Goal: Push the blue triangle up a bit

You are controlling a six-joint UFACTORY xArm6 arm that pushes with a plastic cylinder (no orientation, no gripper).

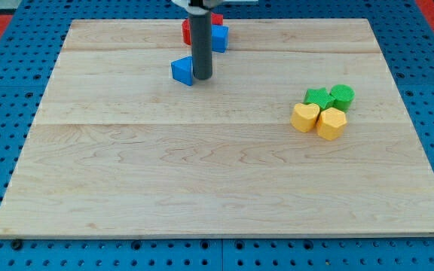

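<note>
The blue triangle (181,71) lies on the wooden board (202,165) near the view's top, left of centre. My tip (202,78) rests on the board right beside the triangle's right side, touching or nearly touching it. The dark rod rises straight up from the tip and hides part of the blocks behind it. Above the triangle, a second blue block (219,37) sits next to a red block (187,30), with another red block (217,19) just behind them.
A cluster sits at the view's right: a green star (319,98), a green block (343,95), a yellow block (304,117) and a yellow block (331,123). The board's edges border blue pegboard.
</note>
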